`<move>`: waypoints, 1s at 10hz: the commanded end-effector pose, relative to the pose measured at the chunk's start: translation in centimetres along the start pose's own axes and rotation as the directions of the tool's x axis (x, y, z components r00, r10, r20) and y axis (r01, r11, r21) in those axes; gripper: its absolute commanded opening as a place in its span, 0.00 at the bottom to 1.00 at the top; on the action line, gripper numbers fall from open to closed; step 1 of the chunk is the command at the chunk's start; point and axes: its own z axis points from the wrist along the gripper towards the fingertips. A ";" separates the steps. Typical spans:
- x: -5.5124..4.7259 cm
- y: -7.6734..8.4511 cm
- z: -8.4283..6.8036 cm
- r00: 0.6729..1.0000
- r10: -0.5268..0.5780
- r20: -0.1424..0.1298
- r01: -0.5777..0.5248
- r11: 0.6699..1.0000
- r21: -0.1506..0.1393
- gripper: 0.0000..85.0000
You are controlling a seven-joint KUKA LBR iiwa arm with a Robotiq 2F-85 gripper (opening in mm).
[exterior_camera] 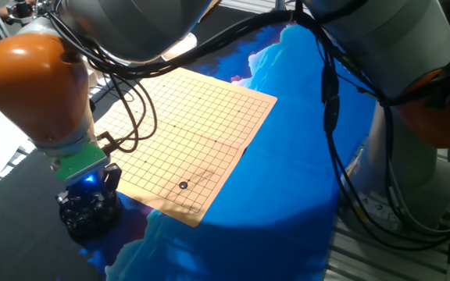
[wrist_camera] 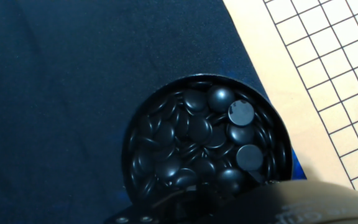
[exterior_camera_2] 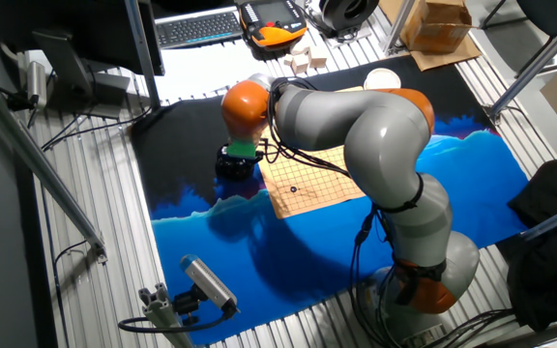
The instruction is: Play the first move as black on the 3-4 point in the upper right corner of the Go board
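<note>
The round black bowl (wrist_camera: pixel 207 140) brims with glossy stones beside the Go board (exterior_camera: pixel 190 133) (one black stone (exterior_camera: pixel 183 185) already sits there), fingers hidden, so apart or together I cannot say, blue-draped bench (exterior_camera: pixel 287 187).

Arm: the grey arm (exterior_camera_2: pixel 385 145) rises from its base at the near side, bends at the elbow and reaches across to the far left.
Orange joint: the orange wrist joint (exterior_camera: pixel 33 78) is the lowest big part and points straight down.
Flange: a green ring (exterior_camera: pixel 80 162) with a blue light sits under the wrist.
Gripper: the gripper (exterior_camera: pixel 91 204) hangs vertical, low; its fingers are hidden, so I cannot say if they are apart or together.
Cables: black cables (exterior_camera: pixel 135 109) loop beside the wrist.
</note>
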 end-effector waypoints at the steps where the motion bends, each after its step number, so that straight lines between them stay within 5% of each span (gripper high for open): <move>1: 0.0 0.0 0.0 1.000 -0.003 0.000 0.003 1.000 0.000 0.40; 2: 0.0 0.0 0.0 1.000 -0.009 0.001 0.009 1.000 0.001 0.20; 8: -0.1 -0.1 -0.3 1.000 -0.025 -0.006 0.025 1.000 0.013 0.20; 9: 0.0 -0.1 -0.3 1.000 -0.031 -0.004 0.031 0.999 0.029 0.40; 10: -0.1 -0.1 -0.4 1.000 -0.029 -0.002 0.029 0.999 0.030 0.40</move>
